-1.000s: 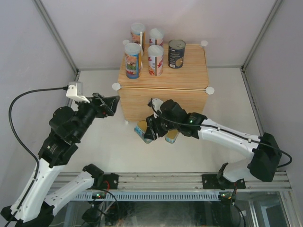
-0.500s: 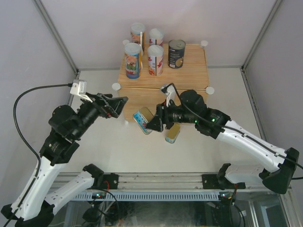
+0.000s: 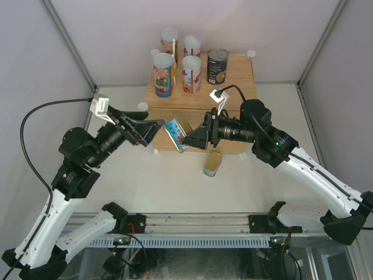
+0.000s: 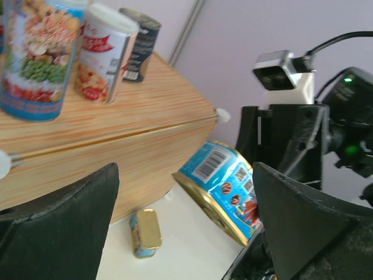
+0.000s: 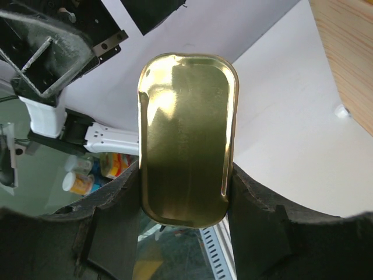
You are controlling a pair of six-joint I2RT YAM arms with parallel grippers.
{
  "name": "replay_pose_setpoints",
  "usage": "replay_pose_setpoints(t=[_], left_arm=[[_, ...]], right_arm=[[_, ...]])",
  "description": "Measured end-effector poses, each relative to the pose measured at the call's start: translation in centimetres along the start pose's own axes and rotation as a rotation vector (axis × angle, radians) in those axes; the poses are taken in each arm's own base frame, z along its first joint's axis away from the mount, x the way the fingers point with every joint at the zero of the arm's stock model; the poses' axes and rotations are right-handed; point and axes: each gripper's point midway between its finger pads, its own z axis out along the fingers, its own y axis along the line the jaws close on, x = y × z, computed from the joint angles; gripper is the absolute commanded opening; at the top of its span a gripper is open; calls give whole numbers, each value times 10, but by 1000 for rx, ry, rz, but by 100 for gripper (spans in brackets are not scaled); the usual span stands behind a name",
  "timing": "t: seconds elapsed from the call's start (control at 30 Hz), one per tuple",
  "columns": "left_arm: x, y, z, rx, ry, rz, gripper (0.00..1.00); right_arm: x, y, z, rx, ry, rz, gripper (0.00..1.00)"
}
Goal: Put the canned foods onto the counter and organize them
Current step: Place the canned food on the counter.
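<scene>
Pale grey walls close in a white desk (image 3: pixel 116 186), seen from above, with a wood-grain cabinet (image 3: pixel 233 81) at its far side. On the cabinet's top stand four tall white-lidded cans (image 3: pixel 164 74) in a square block and, just beside them on the right, a dark can (image 3: pixel 217 66). In front of the cabinet the right fingers (image 3: pixel 191 139) are clamped on a gold tin (image 3: pixel 175 131) with a blue label, which is off the desk and tilted. The left fingers (image 3: pixel 148 129) are spread wide just beside that tin, gripping nothing. A second gold tin (image 3: pixel 212 164) lies on the desk below the right arm. From the left wrist, the two dark fingertips (image 4: pixel 70 221) stand far apart at the frame's lower corners. The gold tin (image 4: pixel 224 189) hangs tilted between and beyond them, apart from both, and the second gold tin (image 4: pixel 145 233) lies on the desk by the cabinet (image 4: pixel 116 134). From the right wrist, the gold tin (image 5: pixel 186 140) fills the middle, its bare metal face toward the camera, pinched along both long sides by the fingers (image 5: pixel 113 227).
</scene>
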Motion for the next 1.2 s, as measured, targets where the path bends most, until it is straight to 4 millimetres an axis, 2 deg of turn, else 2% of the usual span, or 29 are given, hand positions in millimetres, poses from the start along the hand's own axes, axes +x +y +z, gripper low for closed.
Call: replay_pose_setpoints(t=[0.27, 0.43, 0.73, 1.0, 1.2], left_arm=[[-16, -34, -3, 161, -44, -28, 100], [-21, -46, -7, 217, -57, -43, 100], [-22, -54, -8, 261, -59, -74, 100], [-14, -53, -3, 276, -45, -126, 100], [-16, -56, 1, 301, -50, -151, 100]], right_arm=[[-12, 12, -3, -63, -27, 50, 3], [-21, 23, -4, -109, -53, 71, 2], [-31, 42, -7, -191, -75, 97, 2], [-39, 57, -11, -254, -92, 112, 1], [-43, 67, -14, -295, -101, 117, 0]])
